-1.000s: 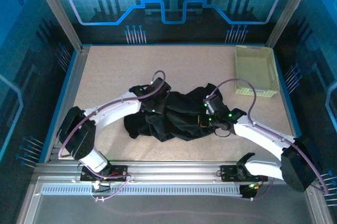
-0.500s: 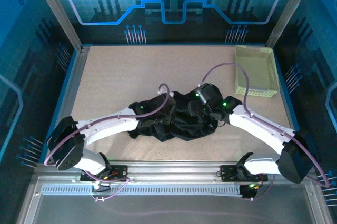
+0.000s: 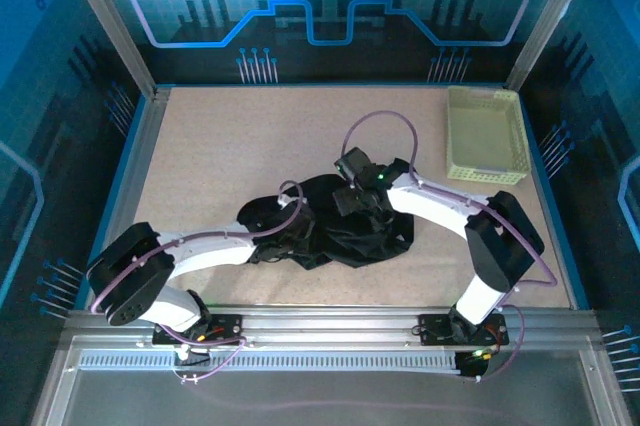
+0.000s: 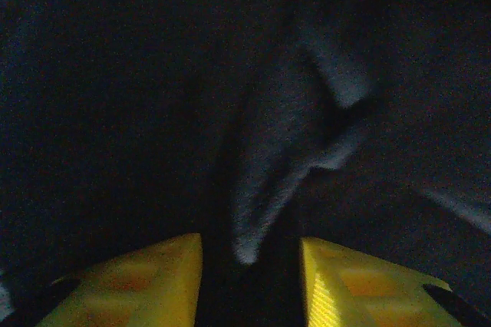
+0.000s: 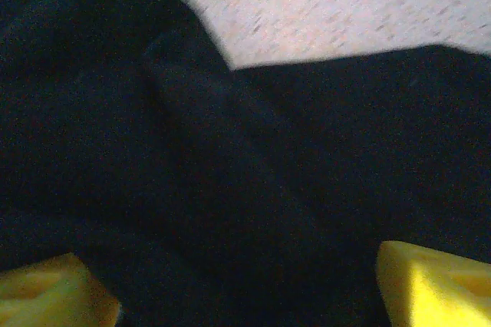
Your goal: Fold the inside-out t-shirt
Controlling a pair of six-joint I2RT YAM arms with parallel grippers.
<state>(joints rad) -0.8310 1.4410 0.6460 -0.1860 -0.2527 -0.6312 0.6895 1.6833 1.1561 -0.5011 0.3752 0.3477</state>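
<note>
Lying in a rumpled black heap: the t-shirt [image 3: 345, 244].

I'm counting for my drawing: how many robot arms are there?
2. The left arm reaches from the near-left base to the black t-shirt; the right arm bends from the near-right base to its far side.

The crumpled black soft-fabric t-shirt [image 3: 370, 241] lies heaped on the speckled beige tabletop [image 3: 220, 146], under both sets of jaws. The left gripper [image 4: 249, 265] sits at the heap's left side, with a raised fold of cloth between its parted jaws. The right gripper [image 5: 245, 273] is over the heap's far edge, jaws spread wide, with bare tabletop just beyond them. The pale yellow-green plastic basket [image 3: 486, 134] stands to the right of and behind the right jaws, apart from the shirt.
</note>
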